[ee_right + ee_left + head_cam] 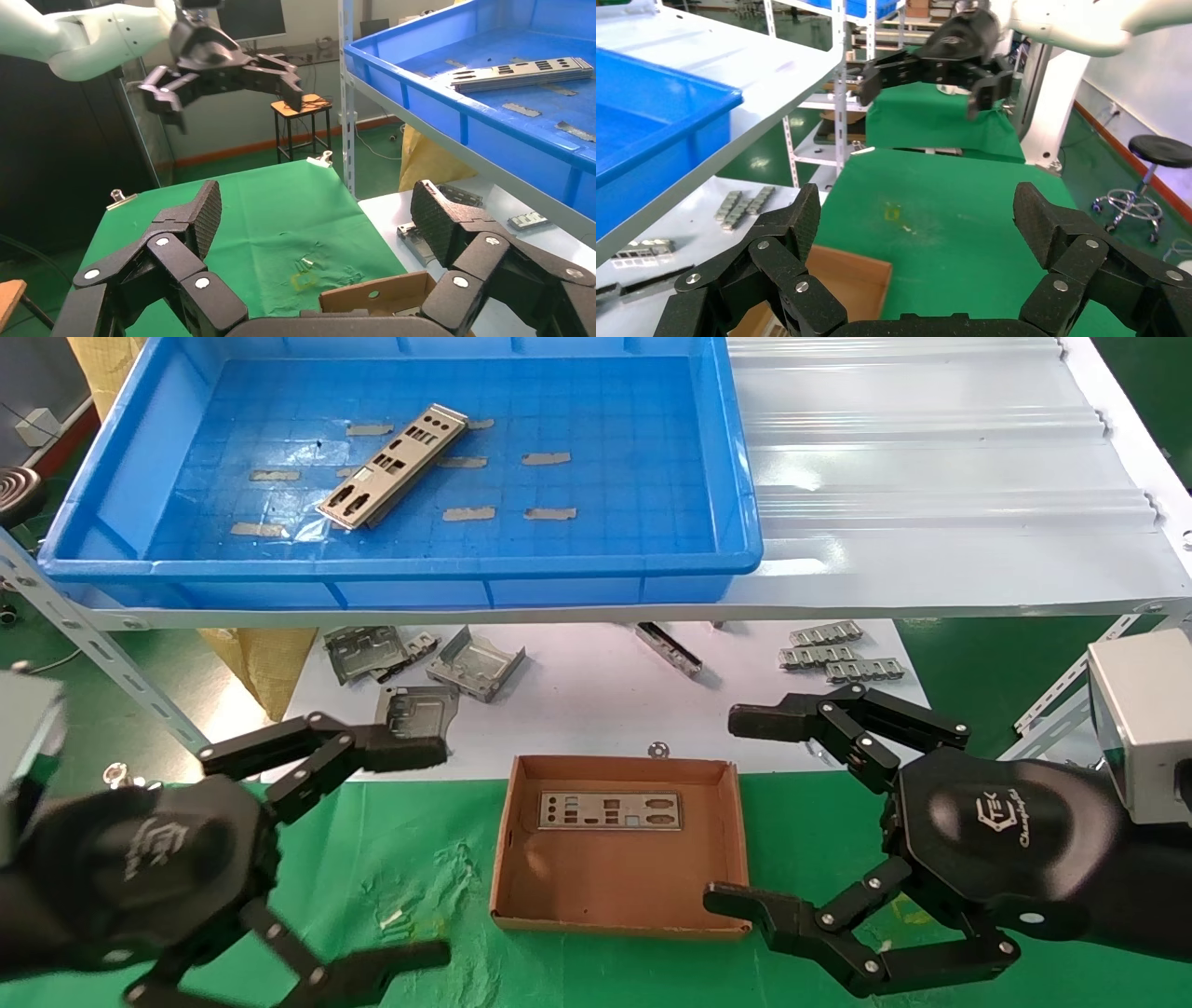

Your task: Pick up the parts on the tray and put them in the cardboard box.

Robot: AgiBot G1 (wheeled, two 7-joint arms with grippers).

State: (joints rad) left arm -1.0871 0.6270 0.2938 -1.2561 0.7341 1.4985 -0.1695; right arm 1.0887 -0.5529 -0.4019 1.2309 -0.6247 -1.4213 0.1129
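Note:
A silver punched plate lies tilted in the blue tray on the upper shelf; it also shows in the right wrist view. Another plate lies flat in the brown cardboard box on the green cloth. My left gripper is open and empty, left of the box. My right gripper is open and empty, right of the box, facing it. The box corner shows in the left wrist view and the right wrist view.
Bent grey brackets and ridged strips lie on the white sheet under the shelf. A slotted shelf post slants at the left. The corrugated white shelf extends right of the tray.

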